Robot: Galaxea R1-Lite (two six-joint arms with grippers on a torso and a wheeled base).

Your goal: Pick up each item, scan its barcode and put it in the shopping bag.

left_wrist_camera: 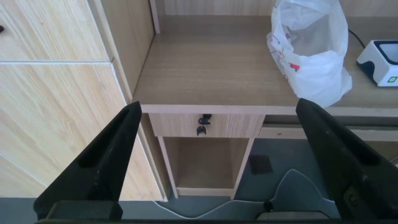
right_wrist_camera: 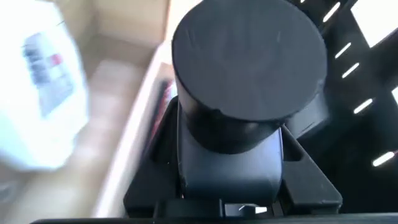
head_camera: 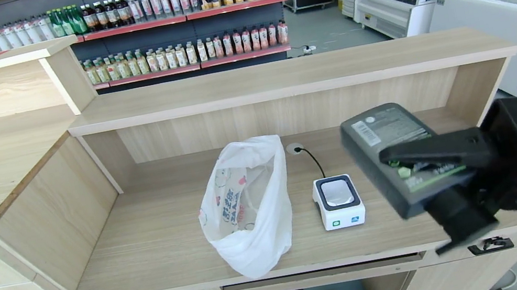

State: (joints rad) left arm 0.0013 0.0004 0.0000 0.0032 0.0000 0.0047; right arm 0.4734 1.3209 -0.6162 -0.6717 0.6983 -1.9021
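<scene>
The right pincer point(head_camera: 427, 184) is clamped on a dark grey pack point(head_camera: 381, 144), holding it tilted in the air above the right part of the worktop point(head_camera: 147, 239), with a white barcode label on its upturned face. The pack hangs just to the right of the small white scanner point(head_camera: 337, 200), which sits flat on the worktop with its black cable point(head_camera: 313, 159) running back to a hole in the surface. Just left of the scanner stands the white shopping bag point(head_camera: 248, 205), mouth open and slumped toward the front edge. The left pincer point(left_wrist_camera: 219, 112) is raised, in front of the worktop, its fingers spread wide apart and holding nothing, facing a keyed drawer point(left_wrist_camera: 203, 123).
</scene>
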